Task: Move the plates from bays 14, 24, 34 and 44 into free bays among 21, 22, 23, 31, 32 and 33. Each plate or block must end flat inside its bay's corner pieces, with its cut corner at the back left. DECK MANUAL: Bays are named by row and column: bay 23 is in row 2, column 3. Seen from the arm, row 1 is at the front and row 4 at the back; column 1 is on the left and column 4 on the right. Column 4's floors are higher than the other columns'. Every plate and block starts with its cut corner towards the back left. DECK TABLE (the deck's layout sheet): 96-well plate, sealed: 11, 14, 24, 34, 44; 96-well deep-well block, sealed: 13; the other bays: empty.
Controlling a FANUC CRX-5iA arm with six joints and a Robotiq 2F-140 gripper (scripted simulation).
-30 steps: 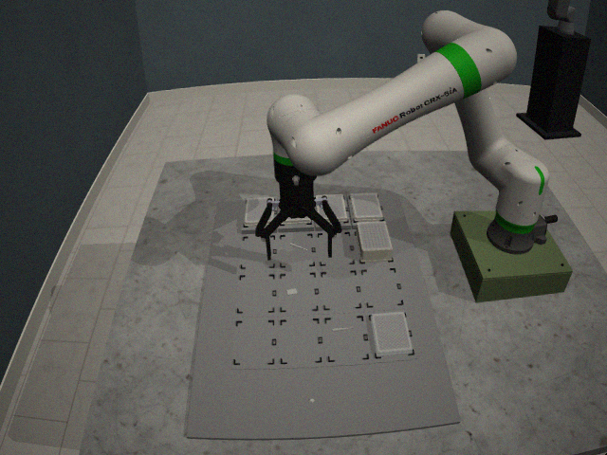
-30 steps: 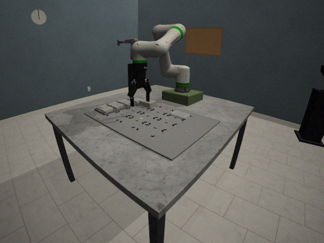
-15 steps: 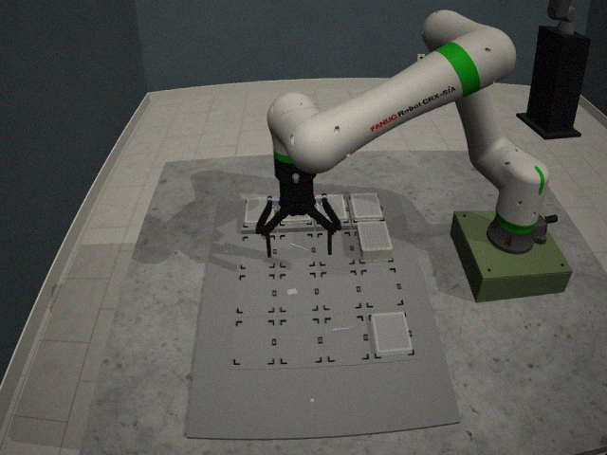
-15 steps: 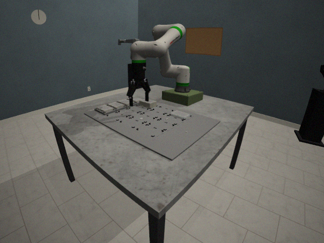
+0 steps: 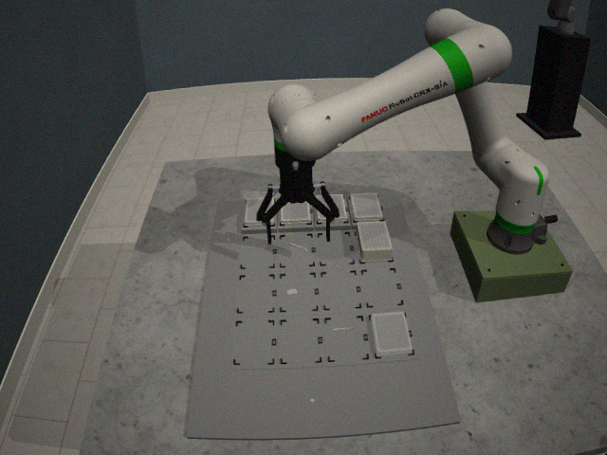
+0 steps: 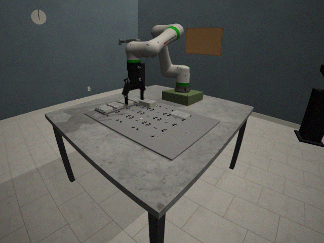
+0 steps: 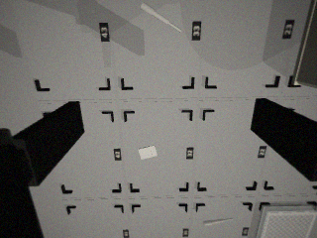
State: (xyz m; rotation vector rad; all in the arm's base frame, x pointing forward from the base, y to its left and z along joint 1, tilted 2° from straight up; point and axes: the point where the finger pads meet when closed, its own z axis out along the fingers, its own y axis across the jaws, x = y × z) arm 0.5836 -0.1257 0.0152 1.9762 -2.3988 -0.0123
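Note:
Several sealed white plates sit in the raised row along the deck's far edge: one at the right end point(image 5: 365, 206), one in the middle point(image 5: 295, 211) and one at the left end point(image 5: 252, 210) point(image 6: 104, 107); another is partly hidden behind my fingers. My gripper point(image 5: 298, 239) point(image 6: 133, 99) point(image 7: 167, 115) is open and empty. It hangs just in front of that row, over empty bays marked by black corner pieces. The deep-well block point(image 5: 375, 240) point(image 6: 148, 102) point(image 7: 307, 45) stands to its right. One more sealed plate point(image 5: 391, 333) point(image 6: 179, 114) point(image 7: 287, 223) lies at the deck's near right.
The grey deck mat point(image 5: 319, 401) point(image 6: 183, 135) lies on a marble table point(image 5: 489, 367). A small white scrap point(image 5: 291, 291) point(image 7: 148, 152) and two thin white strips point(image 5: 299, 245) point(image 5: 341, 328) lie on the deck. The arm's green base point(image 5: 509, 274) stands at the right. A black stand point(image 5: 556, 78) is beyond the table.

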